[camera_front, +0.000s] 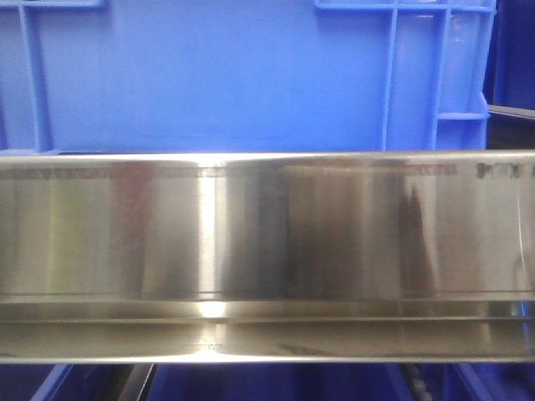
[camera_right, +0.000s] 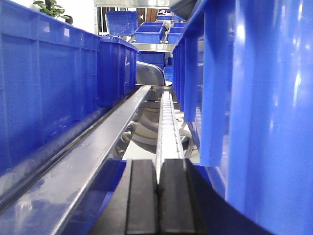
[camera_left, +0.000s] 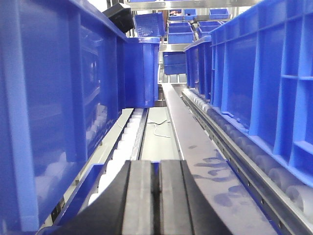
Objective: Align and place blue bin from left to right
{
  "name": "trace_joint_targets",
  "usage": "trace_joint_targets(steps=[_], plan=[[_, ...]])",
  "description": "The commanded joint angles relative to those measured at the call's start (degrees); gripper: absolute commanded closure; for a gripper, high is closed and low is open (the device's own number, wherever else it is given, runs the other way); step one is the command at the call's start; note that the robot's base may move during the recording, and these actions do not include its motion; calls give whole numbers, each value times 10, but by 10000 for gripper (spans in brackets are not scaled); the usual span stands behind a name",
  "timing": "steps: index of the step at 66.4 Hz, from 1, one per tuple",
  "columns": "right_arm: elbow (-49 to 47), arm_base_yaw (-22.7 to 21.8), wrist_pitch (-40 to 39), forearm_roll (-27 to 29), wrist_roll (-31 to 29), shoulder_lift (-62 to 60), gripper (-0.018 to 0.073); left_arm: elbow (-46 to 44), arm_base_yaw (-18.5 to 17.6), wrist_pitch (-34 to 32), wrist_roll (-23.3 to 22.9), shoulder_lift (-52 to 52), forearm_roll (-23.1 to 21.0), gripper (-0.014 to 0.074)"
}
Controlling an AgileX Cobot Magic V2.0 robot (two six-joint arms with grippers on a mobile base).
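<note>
The blue bin [camera_front: 234,75] fills the top of the front view, showing its flat smooth panel, with raised ribs toward the right corner. No gripper shows in that view. In the left wrist view my left gripper [camera_left: 156,165] is shut with nothing between its pads, low between a close blue bin wall [camera_left: 49,98] on its left and a row of blue bins [camera_left: 259,73] on its right. My right gripper [camera_right: 157,165] is shut and empty too, beside a very close blue bin wall [camera_right: 264,98] on its right. Whether these near walls belong to the same bin is unclear.
A shiny steel rail [camera_front: 267,234] crosses the front view below the bin. Steel rails [camera_left: 205,161] [camera_right: 98,142] and white roller tracks [camera_left: 122,147] [camera_right: 167,127] run away from the grippers. More blue bins [camera_right: 44,83] line the left, and others are stacked on far shelves [camera_left: 181,34].
</note>
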Motion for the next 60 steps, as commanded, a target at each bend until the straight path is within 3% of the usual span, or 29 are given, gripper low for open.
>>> trace_joint_targets(steps=[1, 21, 45, 60], plan=[[0, 1, -12, 0, -5, -2, 627, -2, 1, -8, 0, -2, -1, 708], [0, 1, -12, 0, -5, -2, 627, -2, 1, -10, 0, -2, -1, 708], [0, 1, -17, 0, -5, -2, 627, -2, 1, -61, 0, -2, -1, 708], [0, 1, -44, 0, -5, -2, 627, -2, 1, -145, -4, -2, -4, 708]])
